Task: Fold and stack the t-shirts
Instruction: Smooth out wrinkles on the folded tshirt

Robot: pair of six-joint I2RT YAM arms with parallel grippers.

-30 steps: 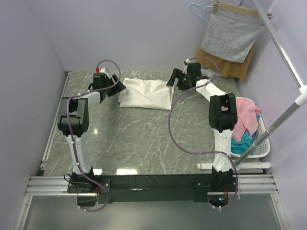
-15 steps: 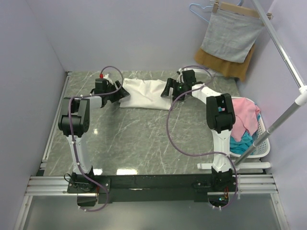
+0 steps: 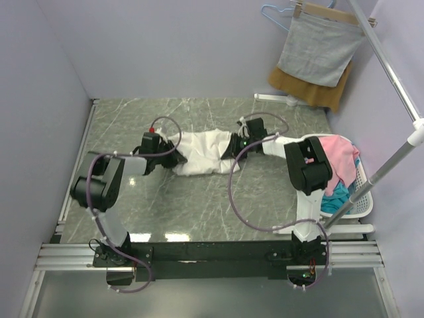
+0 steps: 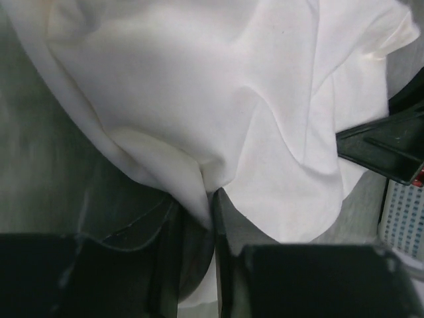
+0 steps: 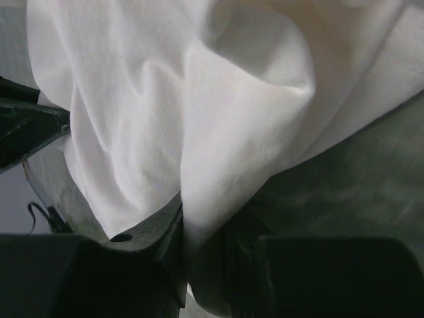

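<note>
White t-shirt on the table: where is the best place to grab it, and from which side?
Grab the t-shirt by its two short ends, coming in low from the left and the right. It lies spread in a rough rectangle on the table, so loose folds stick out at both ends. The left gripper and the right gripper each pinch such a fold there.

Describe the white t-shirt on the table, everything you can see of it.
The t-shirt is plain white, soft, cotton-looking cloth; no print shows. It is spread in a creased, roughly rectangular piece over the middle of the grey-green marbled table, and its sleeves and collar cannot be made out. The left gripper pinches a fold at its left end and the right gripper pinches a fold at its right end. Whether its middle rests on the table cannot be told.
</note>
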